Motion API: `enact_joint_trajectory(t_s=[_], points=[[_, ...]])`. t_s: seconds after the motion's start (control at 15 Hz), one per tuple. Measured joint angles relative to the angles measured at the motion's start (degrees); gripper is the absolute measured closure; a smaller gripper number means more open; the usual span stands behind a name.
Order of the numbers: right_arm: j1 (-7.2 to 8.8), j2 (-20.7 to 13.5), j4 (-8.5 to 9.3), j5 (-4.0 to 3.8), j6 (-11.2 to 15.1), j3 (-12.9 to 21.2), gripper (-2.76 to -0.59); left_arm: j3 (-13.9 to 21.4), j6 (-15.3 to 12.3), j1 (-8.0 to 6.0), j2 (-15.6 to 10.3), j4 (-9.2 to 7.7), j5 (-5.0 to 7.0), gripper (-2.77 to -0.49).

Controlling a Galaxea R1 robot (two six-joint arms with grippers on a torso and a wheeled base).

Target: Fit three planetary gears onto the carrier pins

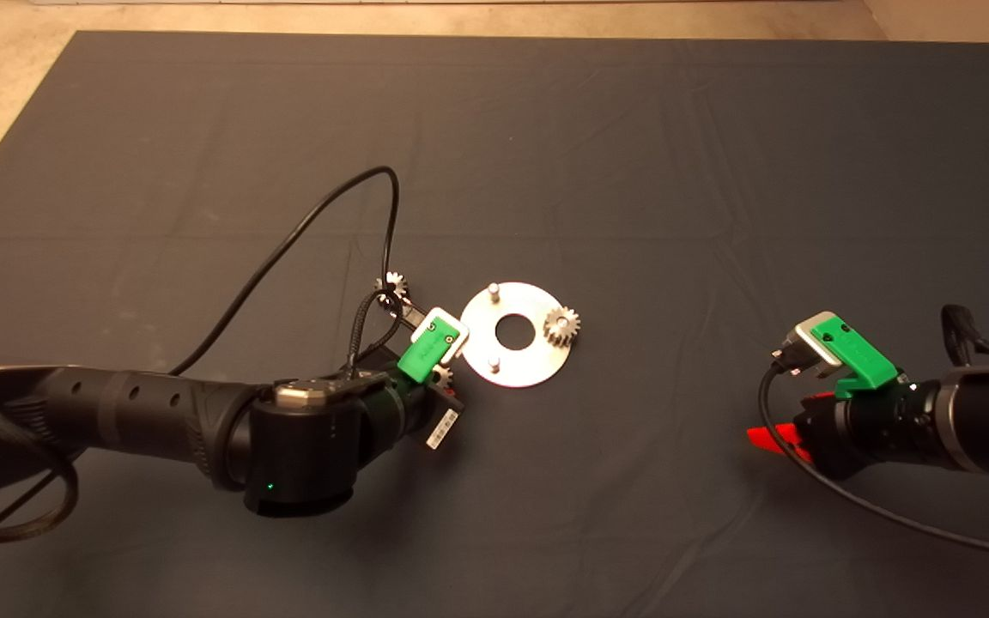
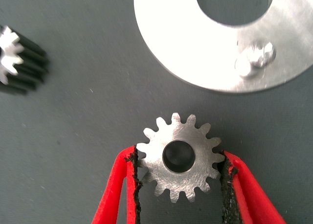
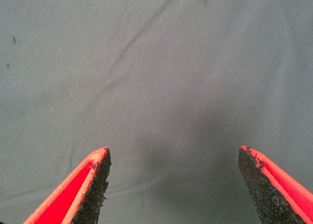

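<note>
We pinch one planetary gear (image 2: 179, 156) in our left gripper (image 2: 180, 177) beside the carrier disc (image 1: 518, 335) — another gear (image 1: 561, 326) sits on a pin; right gripper (image 3: 173, 177) spread, idle.

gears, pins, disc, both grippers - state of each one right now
gear on the disc: seated on a pin
gripped gear: flat between the pads
loose gear: on the mat, under the cable
bare pins: two, upright
disc: flat on the mat
left gripper: shut on gear
right gripper: open, empty

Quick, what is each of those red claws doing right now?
Left gripper: shut on a planetary gear beside the disc.
Right gripper: open, holding nothing, over the mat.
</note>
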Motion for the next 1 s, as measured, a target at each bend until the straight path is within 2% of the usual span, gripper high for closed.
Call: enact_joint_trajectory(t_s=[0.07,0.27,0.6,1.0], points=[[-0.24,0.0,-0.11,0.00,0.0,0.0,-1.92,0.3,0.0,-0.70,0.0,-0.02,0.02,-0.68],[-0.35,0.0,-0.34,-0.03,0.0,0.0,-1.92,1.8,0.0,-2.77,0.2,-0.06,0.02,-0.65],[-0.38,0.0,-0.37,-0.05,0.0,0.0,-1.92,2.8,0.0,-5.70,2.5,-0.59,0.02,-0.65],[-0.36,0.0,-0.56,-0.13,0.0,0.0,-1.92,3.2,-0.3,-6.56,4.7,-1.72,0.04,-0.64]])
